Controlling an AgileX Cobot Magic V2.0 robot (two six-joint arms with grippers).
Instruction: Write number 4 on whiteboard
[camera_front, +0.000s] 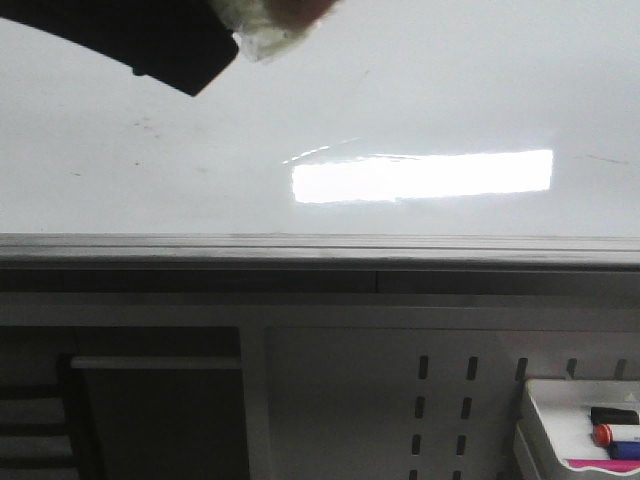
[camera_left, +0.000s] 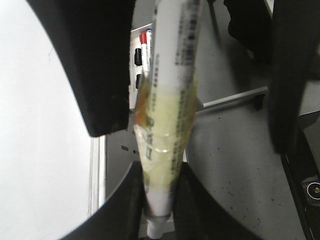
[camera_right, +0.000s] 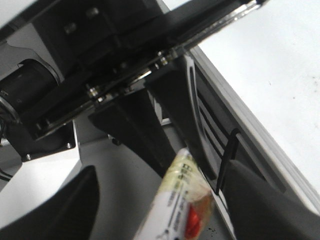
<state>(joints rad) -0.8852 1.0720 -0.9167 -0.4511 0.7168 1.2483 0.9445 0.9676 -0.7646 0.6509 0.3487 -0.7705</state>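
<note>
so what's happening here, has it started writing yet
Not yet, going by the front view. The left gripper is clamped on a taped white marker, and part of that arm shows at the upper left over the whiteboard. The board shows only faint smudges and a light reflection, no number. Spare markers sit in a tray below.

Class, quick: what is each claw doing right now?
Left claw: shut on the white tape-wrapped marker.
Right claw: cannot be told; another taped marker sits between its fingers.

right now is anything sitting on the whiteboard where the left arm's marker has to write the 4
Nothing visible does. The whiteboard shows only faint smudges and a bright light reflection, with no object lying on it. The left pincer grips a taped marker, and no 4 is drawn yet.
</note>
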